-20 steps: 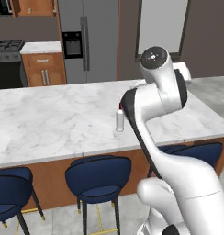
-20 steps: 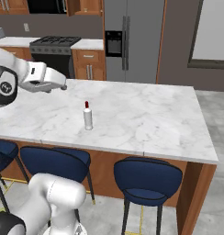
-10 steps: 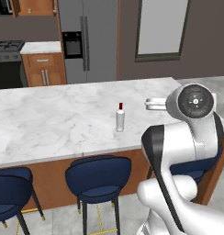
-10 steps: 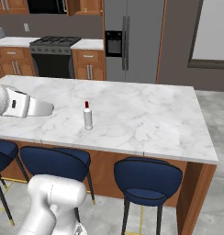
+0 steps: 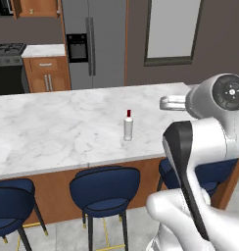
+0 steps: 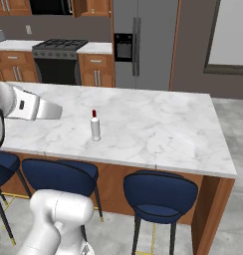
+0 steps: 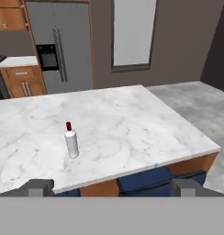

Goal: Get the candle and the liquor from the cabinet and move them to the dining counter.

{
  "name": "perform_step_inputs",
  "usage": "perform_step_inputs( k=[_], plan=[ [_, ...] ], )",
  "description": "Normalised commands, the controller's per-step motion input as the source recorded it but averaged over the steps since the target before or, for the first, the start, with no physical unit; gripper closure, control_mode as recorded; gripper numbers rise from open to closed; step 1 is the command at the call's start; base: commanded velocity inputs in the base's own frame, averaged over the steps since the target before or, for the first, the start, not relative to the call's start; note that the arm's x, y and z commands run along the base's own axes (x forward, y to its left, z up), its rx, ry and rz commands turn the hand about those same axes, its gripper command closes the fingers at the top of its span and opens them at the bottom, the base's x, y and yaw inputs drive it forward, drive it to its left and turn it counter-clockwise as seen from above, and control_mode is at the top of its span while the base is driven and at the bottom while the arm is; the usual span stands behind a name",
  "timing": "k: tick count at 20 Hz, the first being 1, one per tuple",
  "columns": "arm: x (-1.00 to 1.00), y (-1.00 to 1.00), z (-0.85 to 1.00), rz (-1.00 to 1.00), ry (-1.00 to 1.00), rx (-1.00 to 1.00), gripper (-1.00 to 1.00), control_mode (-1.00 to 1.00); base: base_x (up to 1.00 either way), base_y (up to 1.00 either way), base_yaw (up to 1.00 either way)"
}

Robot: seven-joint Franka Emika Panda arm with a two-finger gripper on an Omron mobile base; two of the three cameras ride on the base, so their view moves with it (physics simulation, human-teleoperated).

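Spread wide and holding nothing, the gripper [image 7: 111, 187] shows in the hand view as two dark fingertips [image 7: 38, 186] at the bottom edge, well back from the liquor [image 7: 71, 140], which stands upright on the dining counter [image 7: 127, 124], one bottle with a red cap, alone on the white grey-veined marble. Beyond the island that view takes in a grey refrigerator [image 7: 61, 46], a wood base cabinet [image 7: 23, 81] with a pale top, and a light panel on the dark wall. From the left base view, the liquor [image 5: 128, 125] stands near the middle of the dining counter [image 5: 53, 127], closer to the front edge than the back; the white arm [image 5: 204, 142] bends across the right side, apart from the bottle. Three navy stools [image 5: 106, 188] can be counted along the wood base there, one partly hidden by the arm. A stove [image 5: 6, 68] and the refrigerator [image 5: 92, 41] line the far wall. From the right base view, the liquor [image 6: 95, 126] stands left of centre on the dining counter [image 6: 163, 129], with the arm's white link [image 6: 24, 103] reaching in from the left, short of it. Three stools [image 6: 161, 195] show below the counter edge, and the stove [image 6: 59, 62] sits behind.
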Motion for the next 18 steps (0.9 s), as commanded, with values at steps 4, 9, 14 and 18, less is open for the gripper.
perform_step_inputs(
  k=[4,9,14,18],
  plan=[
    [0.08,-0.23,0.07,0.24,0.13,0.00,-1.00,-1.00,0.00,0.00,0.00],
    [0.00,-0.34,-0.12,0.26,0.00,0.00,-1.00,-1.00,0.00,0.00,0.00],
    [0.00,0.00,-0.16,0.09,0.00,0.00,-1.00,-1.00,0.00,0.00,0.00],
    [-0.02,0.02,-0.01,0.02,0.00,0.00,-1.00,-1.00,0.00,0.00,0.00]
  ],
)
